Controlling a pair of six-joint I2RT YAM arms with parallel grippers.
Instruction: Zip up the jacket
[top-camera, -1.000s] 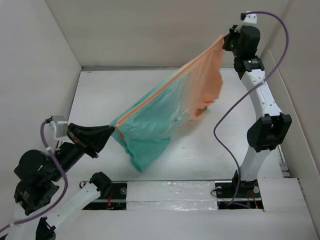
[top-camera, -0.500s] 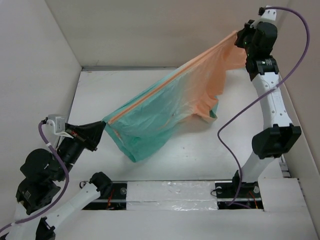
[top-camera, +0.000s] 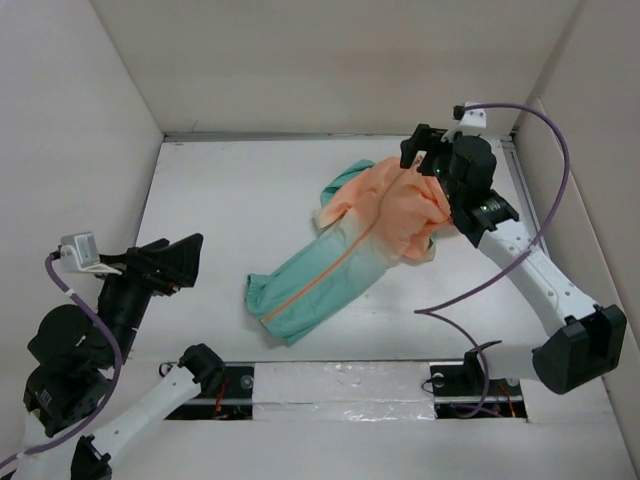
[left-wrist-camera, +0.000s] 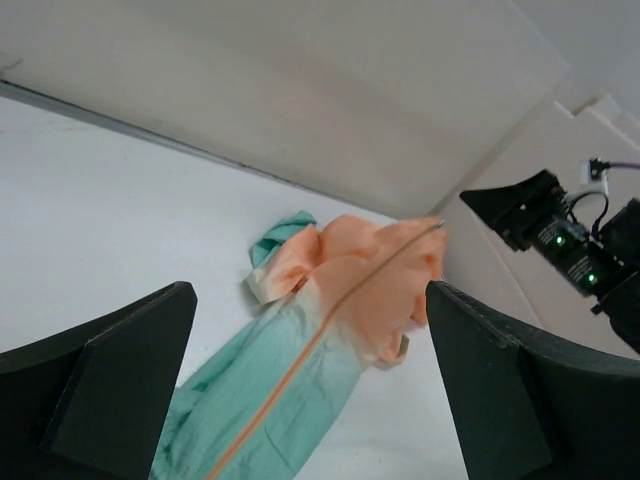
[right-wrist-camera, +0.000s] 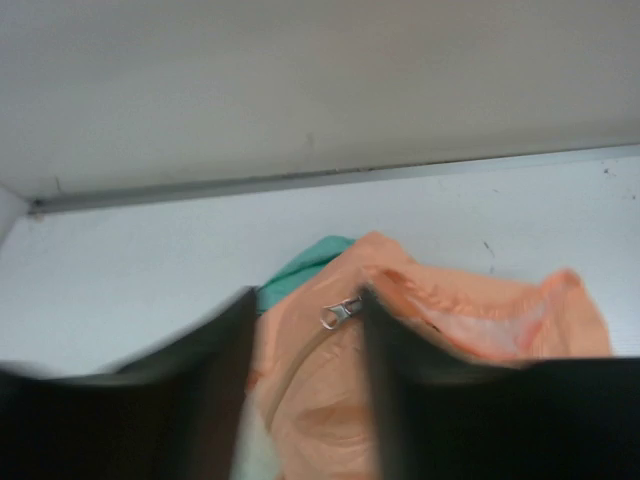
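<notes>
Comparing with one second ago, the jacket (top-camera: 345, 260) is no longer stretched in the air between the two arms. It now lies slack on the surface (top-camera: 230, 200), teal hem towards the near left and peach collar end towards the far right.

The left gripper (top-camera: 178, 255) has released the hem. It stands wide open, empty and well apart from the cloth. The right gripper (top-camera: 425, 150) has come down with the collar end and hangs well above it, jaws parted and nothing clamped. In the right wrist view the zipper pull (right-wrist-camera: 340, 313) lies free between its fingers.

The zipper line (top-camera: 330, 275) reads as one unbroken orange seam from hem to collar. Judgement: the zip looks closed and the garment laid down, so the task appears at or near its end
</notes>
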